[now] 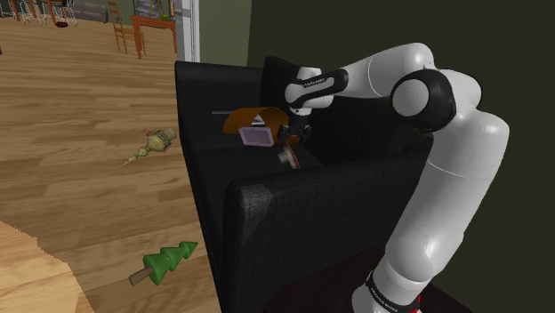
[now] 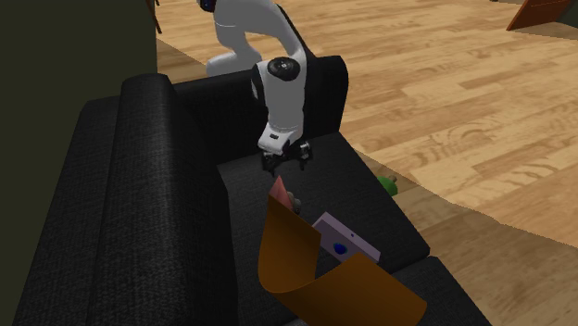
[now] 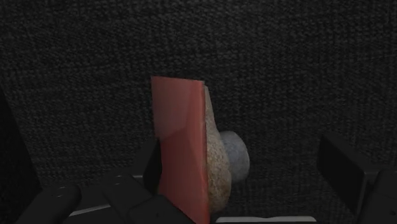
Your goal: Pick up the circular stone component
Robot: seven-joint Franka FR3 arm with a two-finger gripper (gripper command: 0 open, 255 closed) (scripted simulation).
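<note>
The circular stone component (image 3: 213, 162) is a speckled disc with a red face and a grey hub. It stands on edge on the black sofa seat (image 2: 370, 199). My black gripper (image 3: 242, 156) is open and hangs just above the disc, with one finger (image 3: 343, 172) well clear and the other close to the red face. The fingers do not clasp the disc. In the shoulder view the gripper (image 1: 292, 135) hovers over the disc (image 1: 287, 156). In the second exterior view the gripper (image 2: 285, 159) is directly above the disc's reddish face (image 2: 281, 192).
A curved orange sheet (image 2: 306, 269) and a pale purple box (image 2: 345, 237) lie on the seat beside the disc. The sofa's backrest (image 2: 120, 204) and armrest (image 1: 293, 213) flank the seat. A green toy tree (image 1: 164, 262) and a small figure (image 1: 156, 142) lie on the wooden floor.
</note>
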